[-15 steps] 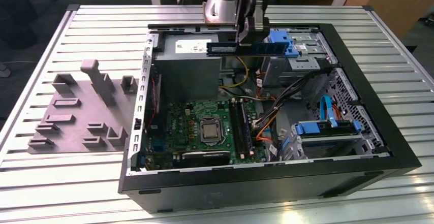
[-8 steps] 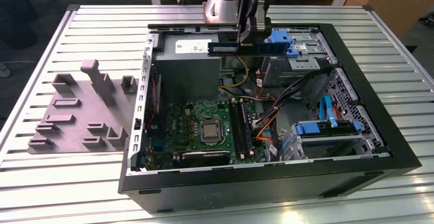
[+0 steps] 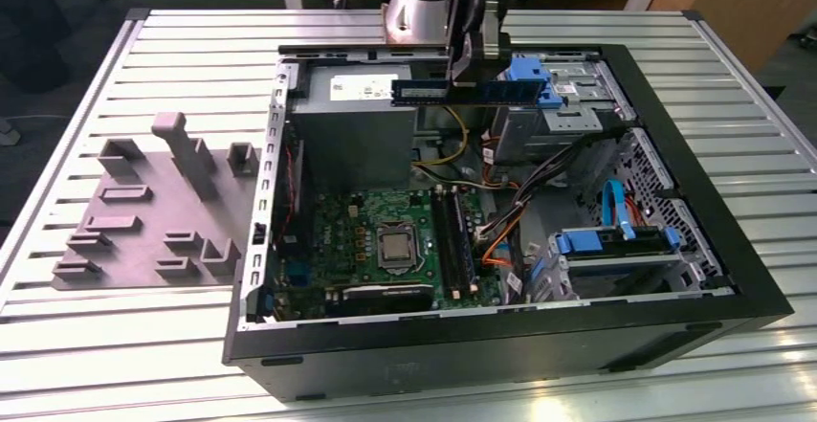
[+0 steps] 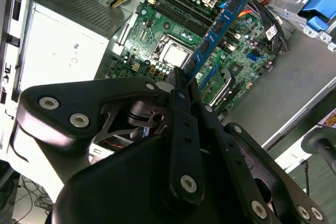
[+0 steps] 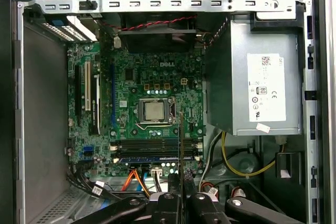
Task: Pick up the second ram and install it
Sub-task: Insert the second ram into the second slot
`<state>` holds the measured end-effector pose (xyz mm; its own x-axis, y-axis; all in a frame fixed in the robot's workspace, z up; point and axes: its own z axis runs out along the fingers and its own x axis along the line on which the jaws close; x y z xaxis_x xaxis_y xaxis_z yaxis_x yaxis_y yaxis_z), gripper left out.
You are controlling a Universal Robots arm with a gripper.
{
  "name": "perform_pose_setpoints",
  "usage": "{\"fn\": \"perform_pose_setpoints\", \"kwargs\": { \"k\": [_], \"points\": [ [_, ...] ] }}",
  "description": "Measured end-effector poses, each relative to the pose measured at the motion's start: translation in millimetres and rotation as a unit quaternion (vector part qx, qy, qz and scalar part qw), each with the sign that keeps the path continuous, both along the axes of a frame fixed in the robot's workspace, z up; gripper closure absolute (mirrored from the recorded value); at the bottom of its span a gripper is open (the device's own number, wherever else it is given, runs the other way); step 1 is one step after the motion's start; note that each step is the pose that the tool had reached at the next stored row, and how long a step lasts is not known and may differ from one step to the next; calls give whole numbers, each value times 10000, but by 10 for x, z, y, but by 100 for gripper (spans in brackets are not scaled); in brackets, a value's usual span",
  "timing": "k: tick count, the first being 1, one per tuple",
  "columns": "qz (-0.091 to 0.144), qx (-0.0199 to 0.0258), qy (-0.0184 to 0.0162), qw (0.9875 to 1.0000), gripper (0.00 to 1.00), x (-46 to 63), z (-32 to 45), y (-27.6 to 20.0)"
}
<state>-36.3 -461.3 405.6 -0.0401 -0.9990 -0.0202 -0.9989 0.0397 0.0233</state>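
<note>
The gripper (image 3: 469, 77) is clamping the second ram (image 3: 422, 92) mid-length, holding it above the far end of the PC case (image 3: 485, 345). Probably light, stiff, fragile, so the flat faces are taking the grip.

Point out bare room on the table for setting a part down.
Bare table runs along the case's near wall and around the fixture at the exterior view's left. Inside the case it is crowded: cables beside the motherboard, the ram held above.
</note>
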Motion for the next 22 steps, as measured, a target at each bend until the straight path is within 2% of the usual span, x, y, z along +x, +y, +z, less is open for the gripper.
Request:
{"fn": "perform_pose_setpoints", "kwargs": {
  "k": [3,6,11,13,17,21,22],
  "points": [
    [-176,-1,0,9998,86,0,-4,0],
    [-445,0,0,9990,86,1,-12,0],
    [-900,0,0,9959,86,0,-26,0],
    [-1079,0,0,9942,86,0,-32,0],
    [-1443,-1,0,9895,86,0,-42,0],
    [-1792,0,-1,9838,86,0,-52,1],
    [-1889,0,-1,9820,86,0,-55,1]
  ]
}}
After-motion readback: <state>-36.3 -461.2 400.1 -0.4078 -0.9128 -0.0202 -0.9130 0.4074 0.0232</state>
